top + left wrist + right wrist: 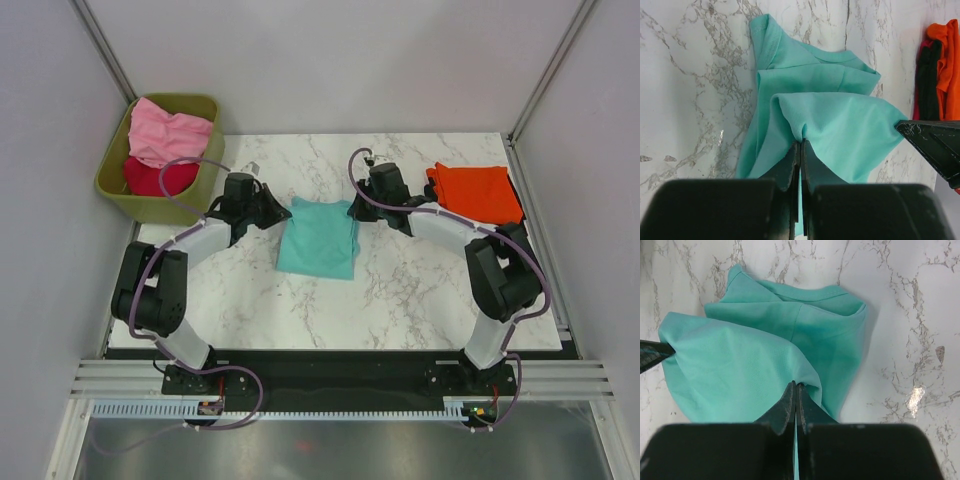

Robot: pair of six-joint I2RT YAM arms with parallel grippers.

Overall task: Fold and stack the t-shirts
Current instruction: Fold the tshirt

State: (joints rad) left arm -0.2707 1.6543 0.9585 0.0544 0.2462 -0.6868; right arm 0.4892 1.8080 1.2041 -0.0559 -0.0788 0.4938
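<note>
**Both corners gripped.** The soft teal cloth t-shirt (318,238) lay partly folded at the middle of the white marbled table (420,290). Your left gripper (800,145) and right gripper (796,387) were each clenched on a corner of it. A clean fold probably required you to carry both corners level and together, with the edge taut, and to lay it square on the far edge.

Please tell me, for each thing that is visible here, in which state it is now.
teal t-shirt: partly folded on the table, pinched at two edges.
left hand: shut on the teal t-shirt.
right hand: shut on the teal t-shirt.
orange t-shirt: folded, lying flat, untouched.
pink t-shirt: crumpled, in the bin.
red t-shirt: crumpled, in the bin, below the pink one.
bin: upright, holding both shirts.
</note>
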